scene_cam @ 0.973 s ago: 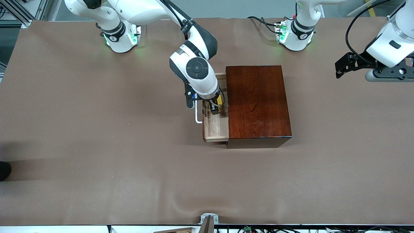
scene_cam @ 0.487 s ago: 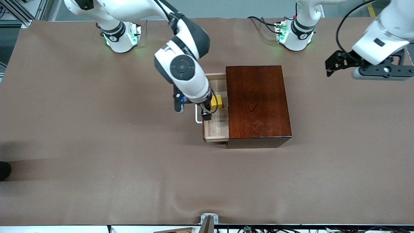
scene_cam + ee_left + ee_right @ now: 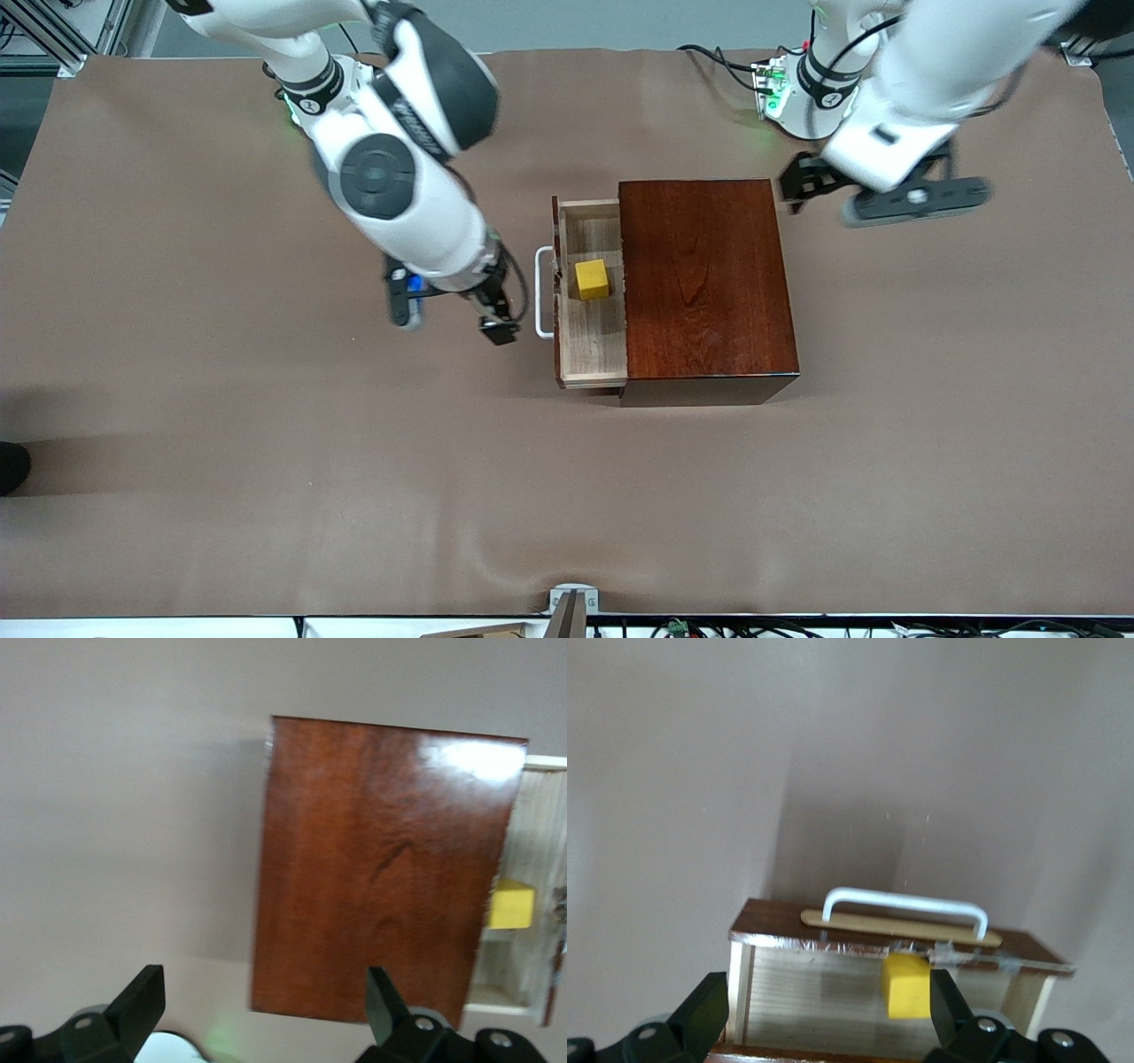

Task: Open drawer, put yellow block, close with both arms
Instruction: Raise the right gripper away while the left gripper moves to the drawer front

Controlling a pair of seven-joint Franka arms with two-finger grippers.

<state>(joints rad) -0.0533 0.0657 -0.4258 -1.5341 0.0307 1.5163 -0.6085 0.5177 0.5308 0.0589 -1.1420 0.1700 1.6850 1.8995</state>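
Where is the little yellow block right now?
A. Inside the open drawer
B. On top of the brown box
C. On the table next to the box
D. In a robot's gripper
A: the yellow block sits on the pale floor of the pulled-out drawer, and no gripper touches it.

I am seeing the wooden box (image 3: 707,288) sitting on the table (image 3: 221,461), with the drawer (image 3: 589,346) standing pulled out toward the right arm's end. The yellow block (image 3: 592,278) is lying in the drawer, near its middle, apart from the handle (image 3: 540,292). The right gripper (image 3: 492,310), fingers spread, is hanging over the table just beside the handle. The left gripper (image 3: 802,182), fingers also spread, is hovering over the table beside the box, toward the left arm's end.
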